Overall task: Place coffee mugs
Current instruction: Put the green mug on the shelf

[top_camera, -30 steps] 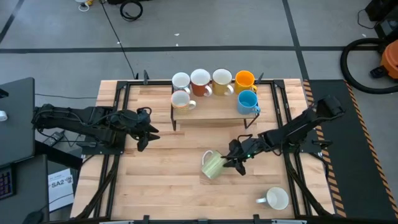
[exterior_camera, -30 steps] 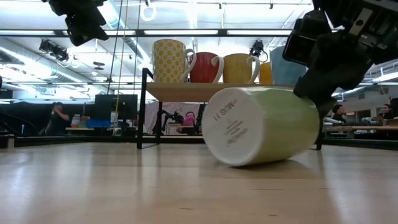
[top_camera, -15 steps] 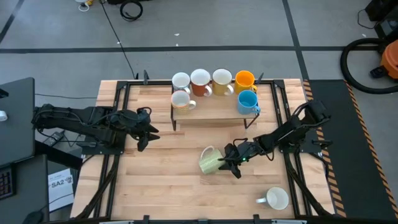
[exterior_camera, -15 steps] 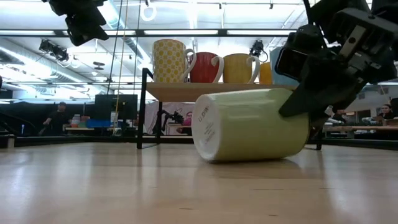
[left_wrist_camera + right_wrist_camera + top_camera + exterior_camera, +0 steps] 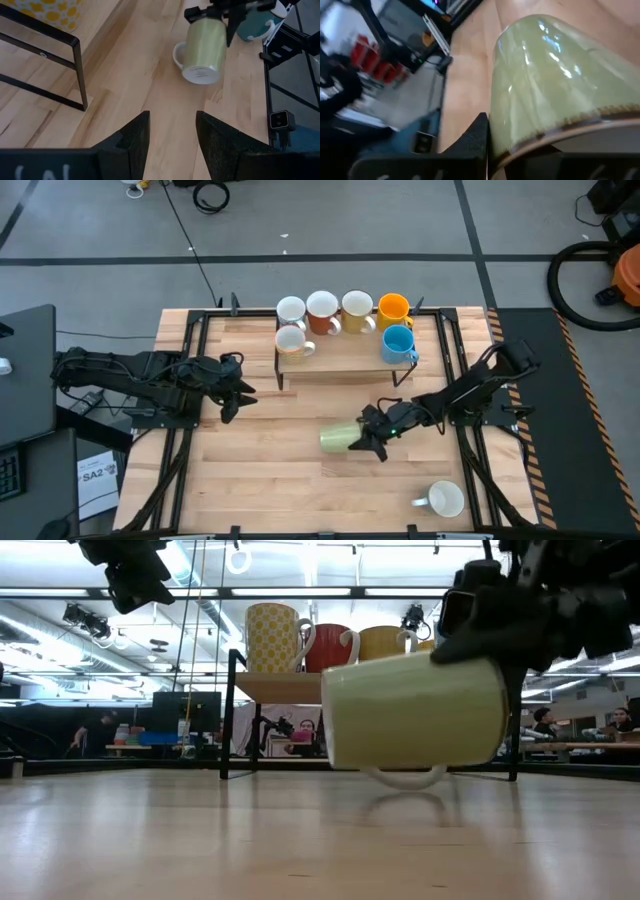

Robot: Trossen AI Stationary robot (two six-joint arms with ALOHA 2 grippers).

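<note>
pale yellow-green mug [image 5: 340, 438] hangs on its side just above the wooden table [image 5: 260, 480], mid-table, handle down, rim clamped in the right gripper [image 5: 371, 436]. left gripper [image 5: 232, 391] waits at the left, fingers apart. six mugs sit on the far rack [image 5: 340, 352]; a teal mug [image 5: 444, 500] stands near right.

1. A robotics lab or workshop: a pale wooden-slat table [image 5: 260, 460] in a black metal frame stands on a grey concrete floor [image 5: 330, 230] marked with dark tape lines.
2. Black cables [image 5: 210, 195] lie on that floor.
3. The low view shows long ceiling strip lights [image 5: 330, 592], distant desks with monitors [image 5: 185, 710], and people [image 5: 545, 722] seated.
</note>
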